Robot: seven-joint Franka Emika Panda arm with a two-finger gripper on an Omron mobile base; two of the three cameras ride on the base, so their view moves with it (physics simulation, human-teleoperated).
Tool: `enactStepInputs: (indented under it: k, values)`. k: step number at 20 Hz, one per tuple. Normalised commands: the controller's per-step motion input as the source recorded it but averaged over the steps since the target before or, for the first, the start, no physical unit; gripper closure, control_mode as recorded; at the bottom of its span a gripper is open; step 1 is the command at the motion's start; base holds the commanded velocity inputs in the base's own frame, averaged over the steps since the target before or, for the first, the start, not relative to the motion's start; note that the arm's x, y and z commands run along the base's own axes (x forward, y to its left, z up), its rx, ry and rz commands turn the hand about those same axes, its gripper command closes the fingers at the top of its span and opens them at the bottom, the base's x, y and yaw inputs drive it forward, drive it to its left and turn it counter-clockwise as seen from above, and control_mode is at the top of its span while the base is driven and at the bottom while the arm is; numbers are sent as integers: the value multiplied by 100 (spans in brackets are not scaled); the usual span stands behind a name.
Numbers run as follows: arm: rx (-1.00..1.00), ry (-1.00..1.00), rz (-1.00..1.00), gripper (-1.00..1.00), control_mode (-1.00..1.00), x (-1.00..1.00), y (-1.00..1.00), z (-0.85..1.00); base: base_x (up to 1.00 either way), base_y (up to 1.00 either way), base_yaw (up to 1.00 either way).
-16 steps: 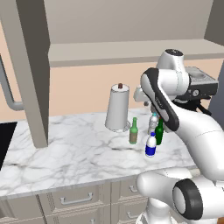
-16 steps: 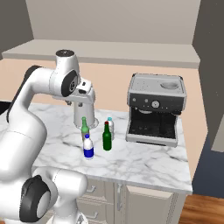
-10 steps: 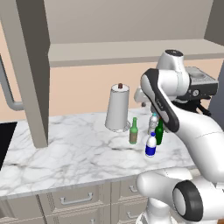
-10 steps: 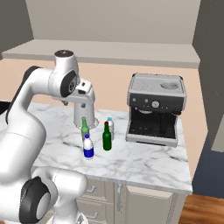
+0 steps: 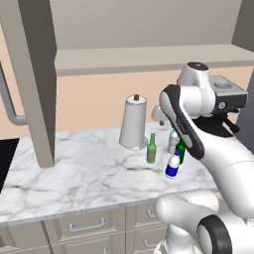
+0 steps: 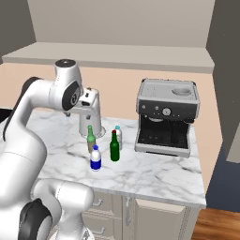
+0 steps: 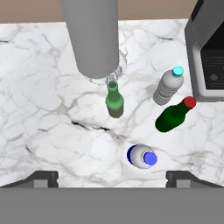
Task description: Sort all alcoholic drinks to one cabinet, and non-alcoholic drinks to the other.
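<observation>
Four bottles stand close together on the marble counter (image 7: pixel 43 109). The alcoholic drinks are an olive-green glass bottle (image 7: pixel 114 101) (image 5: pixel 151 149) (image 6: pixel 91 139) and a dark green one with a red cap (image 7: pixel 174 116) (image 6: pixel 114 147). The non-alcoholic drinks are a white bottle with blue label and cap (image 7: pixel 142 156) (image 5: pixel 172 165) (image 6: pixel 95 158) and a clear one with a teal cap (image 7: pixel 168 87) (image 6: pixel 118 135). My gripper (image 7: pixel 113 179) hangs open well above them with nothing between its fingers, nearest the blue-capped bottle.
A grey paper towel roll (image 5: pixel 133 121) (image 7: pixel 92 35) stands just behind the olive bottle. A coffee machine (image 6: pixel 166 117) sits at the right. Above the counter runs an open cabinet shelf (image 5: pixel 149 57), with a cabinet door (image 5: pixel 34 74) swung open at the left.
</observation>
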Motion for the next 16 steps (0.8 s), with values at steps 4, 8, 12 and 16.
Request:
enactStepInputs:
  k: [4,8,12,16]
  values:
    - [-2,0,0,-100,-100,0,9,-17,0,0,0]
    - [-1,0,0,-100,-100,3,10,-15,0,0,0]
    - [-5,-1,0,-100,-100,5,5,-25,0,0,0]
    - [-8,-2,-1,-100,-100,3,2,-32,0,0,0]
